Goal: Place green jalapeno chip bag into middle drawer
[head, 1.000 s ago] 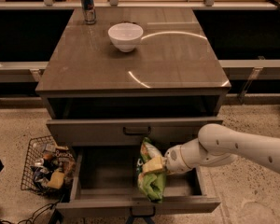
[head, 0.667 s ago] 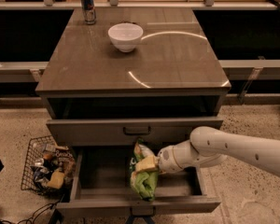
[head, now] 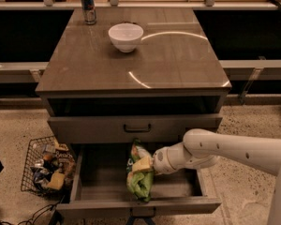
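Note:
The green jalapeno chip bag (head: pixel 139 178) hangs upright inside the open middle drawer (head: pixel 89 175), near its front and a little left of centre. My gripper (head: pixel 144 165) is opening at the bag's upper part, reaching in from the right on the white arm (head: pixel 225 150). The bag's lower end is close to the drawer floor; I cannot tell whether it touches. The drawer is pulled far out, with its plain front panel (head: pixel 140 206) nearest the camera.
A shallower closed drawer with a black handle (head: pixel 136 128) sits above the open one. On the cabinet top stand a white bowl (head: pixel 126 36) and a can (head: pixel 88 5). A wire basket of snacks (head: pixel 47 168) stands on the floor at the left.
My gripper has carried the bag leftward inside the drawer, from right of centre to a little left of centre. The arm has reached further in.

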### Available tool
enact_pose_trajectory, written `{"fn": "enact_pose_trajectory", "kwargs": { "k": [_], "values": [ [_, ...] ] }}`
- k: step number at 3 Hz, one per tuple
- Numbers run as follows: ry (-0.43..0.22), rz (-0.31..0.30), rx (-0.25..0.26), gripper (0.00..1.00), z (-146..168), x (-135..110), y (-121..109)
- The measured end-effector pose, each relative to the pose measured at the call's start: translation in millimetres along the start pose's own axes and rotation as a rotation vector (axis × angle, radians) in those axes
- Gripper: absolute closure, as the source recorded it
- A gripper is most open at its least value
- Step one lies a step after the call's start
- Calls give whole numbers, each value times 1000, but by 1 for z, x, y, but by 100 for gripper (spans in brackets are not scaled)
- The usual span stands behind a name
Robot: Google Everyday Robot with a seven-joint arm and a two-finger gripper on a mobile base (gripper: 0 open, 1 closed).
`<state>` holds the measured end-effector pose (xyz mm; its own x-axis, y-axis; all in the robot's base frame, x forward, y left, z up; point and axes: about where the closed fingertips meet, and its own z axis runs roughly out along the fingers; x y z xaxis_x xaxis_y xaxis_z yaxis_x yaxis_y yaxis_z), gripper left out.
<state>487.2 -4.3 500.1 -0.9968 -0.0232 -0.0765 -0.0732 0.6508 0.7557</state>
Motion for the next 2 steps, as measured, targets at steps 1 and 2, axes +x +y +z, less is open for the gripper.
{"fn": "enact_pose_trajectory", "kwargs": {
  "k": [1, 2],
  "values": [
    [4, -1, -2, 59, 1, 1, 1],
    [7, -2, -3, 35, 3, 2, 1]
  ]
}}
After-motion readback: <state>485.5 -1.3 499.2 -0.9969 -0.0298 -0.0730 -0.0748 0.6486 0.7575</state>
